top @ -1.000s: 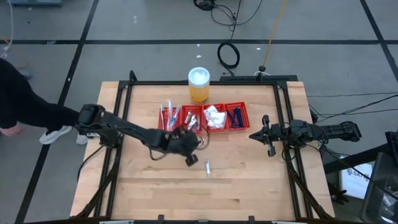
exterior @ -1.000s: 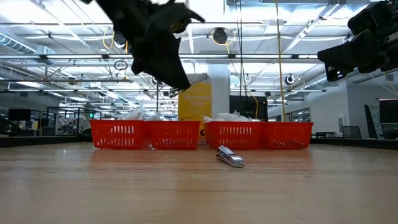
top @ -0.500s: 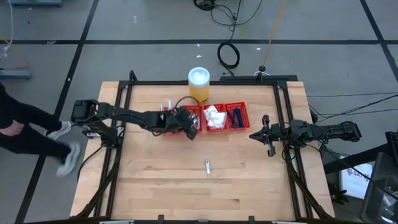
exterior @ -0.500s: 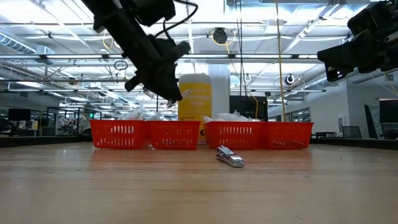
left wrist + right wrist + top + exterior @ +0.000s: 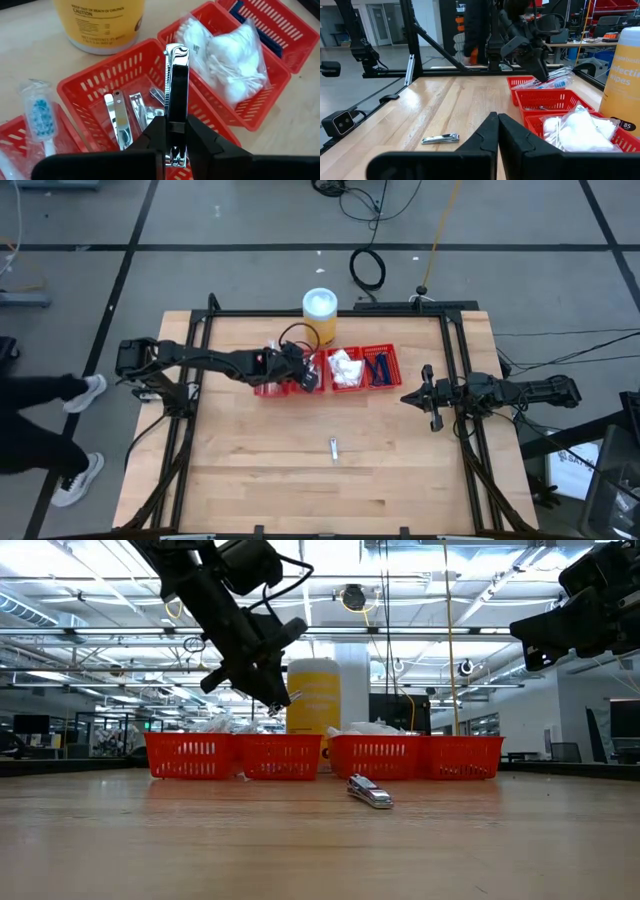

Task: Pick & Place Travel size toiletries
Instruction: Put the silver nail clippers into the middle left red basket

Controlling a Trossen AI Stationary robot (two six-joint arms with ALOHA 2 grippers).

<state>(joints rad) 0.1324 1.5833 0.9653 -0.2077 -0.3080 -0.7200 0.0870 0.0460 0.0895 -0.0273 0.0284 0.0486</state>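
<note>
**Left pincer holds a silvery clipper over a red basket**

A wooden counter (image 5: 250,470) sits on a grey floor in an open workshop, with ceiling lights and steel framing visible across the room in the low view. Near the far edge of the counter stand four separate red baskets in a row, and just behind them an orange jar (image 5: 320,317) with a white lid.

The left pincer (image 5: 308,377) hangs above the second basket from the left, its fingers (image 5: 150,142) closed tight on a slim silvery clipper (image 5: 176,90), which stands out straight between them. Below it, that basket (image 5: 95,87) already holds several similar silvery metal pieces (image 5: 120,117). The basket to one side holds white crinkly packets (image 5: 227,52); the end one past it holds dark blue items (image 5: 377,369). On the other side lies a blue-tipped stick (image 5: 40,112) in clear wrap.

A second silvery clipper (image 5: 334,448) lies alone on the bare counter, well apart from the baskets, toward the front.

The right pincer (image 5: 430,398) waits near the counter's right edge, raised off the surface, its fingers (image 5: 485,137) pressed together and holding nothing.

A person in dark clothes (image 5: 35,425) stands on the floor beyond the counter's left side.
</note>
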